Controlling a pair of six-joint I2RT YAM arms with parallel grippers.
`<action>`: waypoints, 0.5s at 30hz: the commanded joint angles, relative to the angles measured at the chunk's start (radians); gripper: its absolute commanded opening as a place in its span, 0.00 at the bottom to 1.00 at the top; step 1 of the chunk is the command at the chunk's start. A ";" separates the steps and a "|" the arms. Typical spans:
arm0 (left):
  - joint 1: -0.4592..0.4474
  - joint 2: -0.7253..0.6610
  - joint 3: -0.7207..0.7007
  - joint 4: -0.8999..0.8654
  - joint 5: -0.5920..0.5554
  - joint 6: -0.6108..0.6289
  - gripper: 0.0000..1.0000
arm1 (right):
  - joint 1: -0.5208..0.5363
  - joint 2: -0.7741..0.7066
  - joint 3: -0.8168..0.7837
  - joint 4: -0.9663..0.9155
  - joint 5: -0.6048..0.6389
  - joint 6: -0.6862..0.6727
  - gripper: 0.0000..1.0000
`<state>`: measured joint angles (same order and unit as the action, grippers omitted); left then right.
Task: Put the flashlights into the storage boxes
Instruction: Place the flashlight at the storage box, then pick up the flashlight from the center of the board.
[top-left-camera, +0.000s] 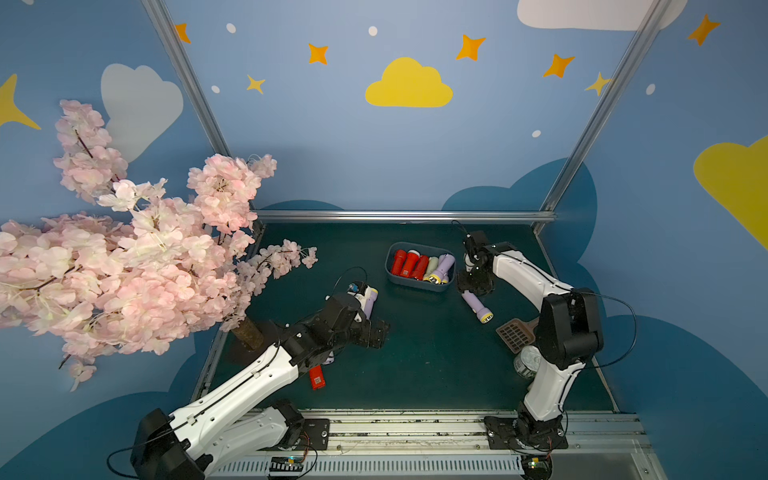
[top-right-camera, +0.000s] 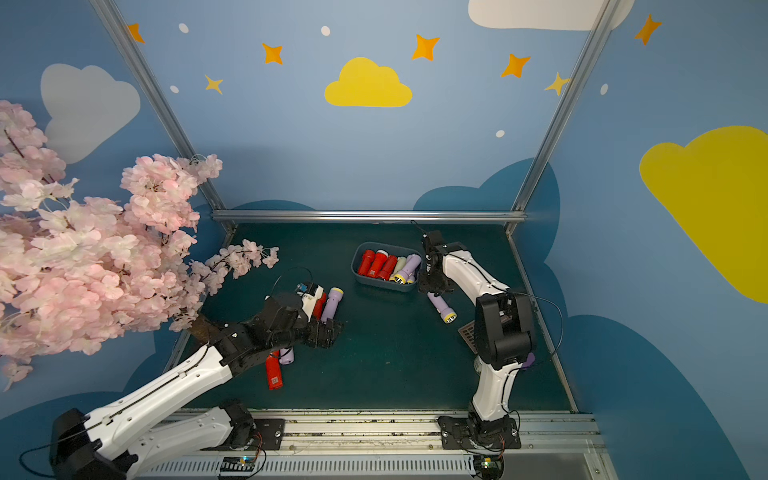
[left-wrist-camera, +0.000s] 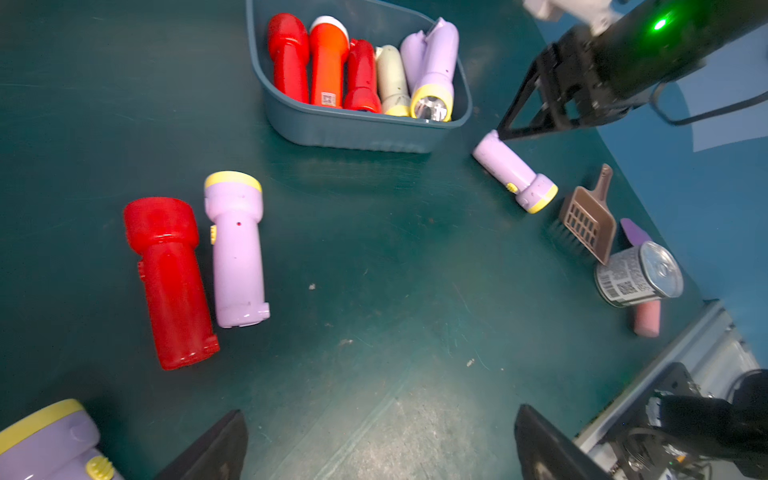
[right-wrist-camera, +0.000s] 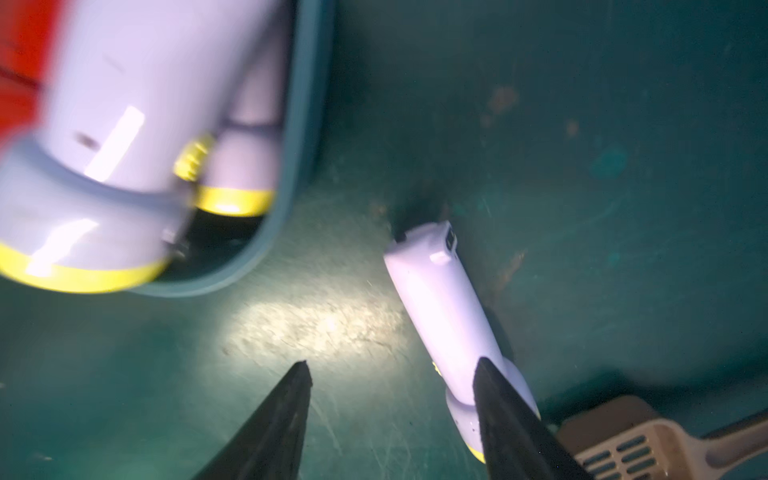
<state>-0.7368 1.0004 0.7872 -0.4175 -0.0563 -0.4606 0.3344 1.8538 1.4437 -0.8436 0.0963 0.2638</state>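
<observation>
In both top views the right hand hangs over the tail of a lilac flashlight, which lies on the bench just beside the bin.

Left wrist view: the left hand gapes wide and empty, with a red flashlight lying ahead of it.

Right wrist view: the right hand has its fingers apart. The lilac flashlight lies under one finger, not between them.

Flashlights of smooth, glossy plastic; the bin matt plastic; table mat scuffed, rough; tin can shiny metal, paper-labelled; scoop matt plastic.
</observation>
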 joint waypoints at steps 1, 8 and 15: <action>-0.024 0.007 0.000 0.035 0.045 -0.009 0.99 | -0.010 -0.057 -0.038 0.044 0.019 -0.009 0.62; -0.128 0.086 0.063 0.025 0.001 -0.007 0.99 | -0.036 -0.010 -0.073 0.103 0.000 -0.009 0.61; -0.174 0.092 0.077 0.012 -0.054 -0.014 0.99 | -0.061 0.057 -0.061 0.127 -0.015 -0.018 0.60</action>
<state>-0.9058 1.1027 0.8410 -0.3954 -0.0757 -0.4690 0.2832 1.8866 1.3781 -0.7349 0.0925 0.2531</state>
